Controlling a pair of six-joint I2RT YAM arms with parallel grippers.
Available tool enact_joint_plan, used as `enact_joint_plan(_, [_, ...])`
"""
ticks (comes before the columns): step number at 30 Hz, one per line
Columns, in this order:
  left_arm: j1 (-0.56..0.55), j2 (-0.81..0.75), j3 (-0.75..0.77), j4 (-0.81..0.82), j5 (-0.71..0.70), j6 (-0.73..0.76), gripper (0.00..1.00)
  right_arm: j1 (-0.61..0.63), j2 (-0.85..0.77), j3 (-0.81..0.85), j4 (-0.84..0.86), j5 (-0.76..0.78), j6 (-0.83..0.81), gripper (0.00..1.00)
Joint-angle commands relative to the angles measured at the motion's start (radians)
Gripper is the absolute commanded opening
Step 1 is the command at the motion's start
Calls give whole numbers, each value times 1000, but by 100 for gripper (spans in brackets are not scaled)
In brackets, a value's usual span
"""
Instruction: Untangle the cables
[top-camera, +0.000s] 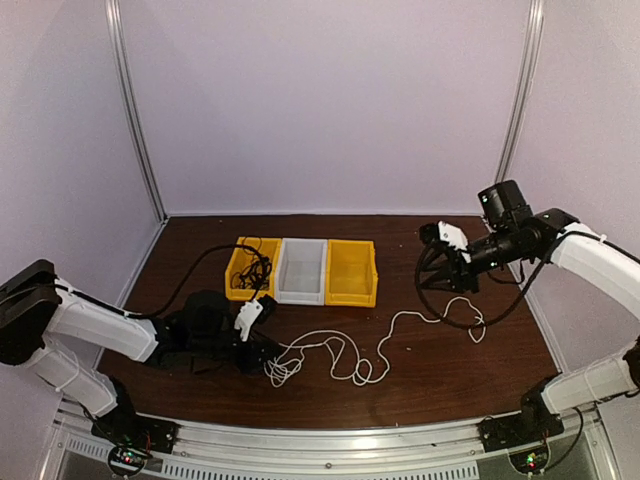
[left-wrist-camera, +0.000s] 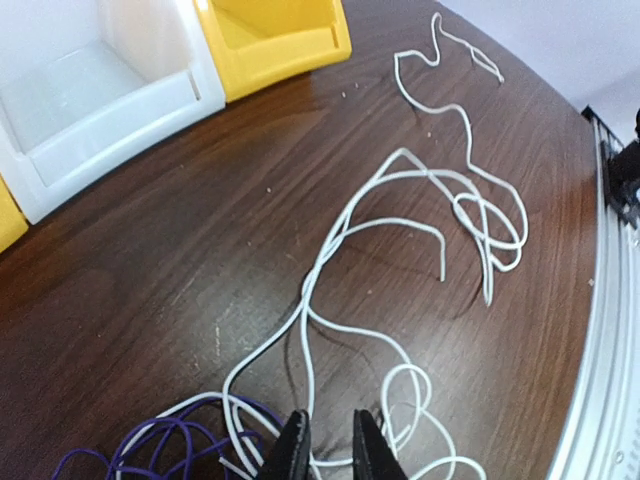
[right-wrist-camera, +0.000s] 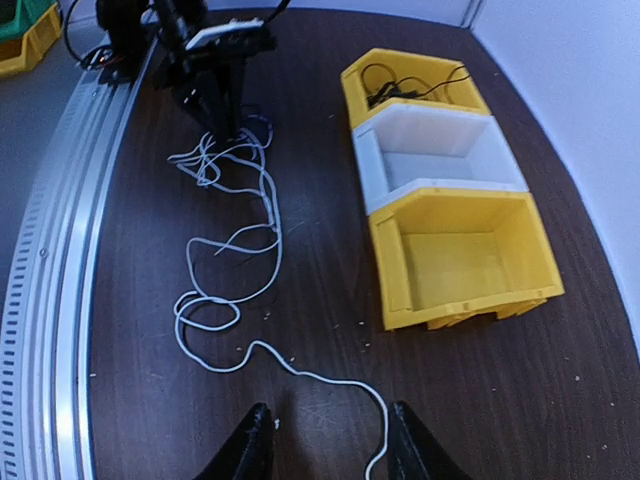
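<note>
A long white cable (top-camera: 350, 360) lies in loops across the table's middle, from a tangle at the front left to an end at the right (top-camera: 478, 325). My left gripper (top-camera: 262, 345) is low over the tangle. In the left wrist view its fingers (left-wrist-camera: 330, 455) stand a narrow gap apart, with a white strand (left-wrist-camera: 308, 400) running between them and a purple cable (left-wrist-camera: 150, 445) beside them. My right gripper (top-camera: 440, 268) is raised at the right, open and empty (right-wrist-camera: 330, 450); the white cable's end (right-wrist-camera: 375, 420) lies below its fingers. A black cable (top-camera: 255, 268) sits in the left yellow bin.
Three bins stand in a row at mid-table: a yellow one (top-camera: 232, 280) holding the black cable (right-wrist-camera: 400, 85), an empty white one (top-camera: 302, 272) and an empty yellow one (top-camera: 352, 272). A metal rail (top-camera: 320, 440) runs along the near edge.
</note>
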Motion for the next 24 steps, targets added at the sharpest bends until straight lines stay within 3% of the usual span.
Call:
enact_joint_plan(1, [7,-86,41,-65,-58,12,23,186,53,-109,-23,163,-89,41])
enact_joint_plan(5, [8,-109,60,-77,-95,-16,36,356,118,-196,18,240,-79,49])
enact_joint_plan(10, [8,-105,65,-76,-108,-40,41,505,189,-247,86,331,-66,56])
enact_joint_plan(24, [7,-98,64,-30,-54,-57,40,578,390,-203,200,397,-37,48])
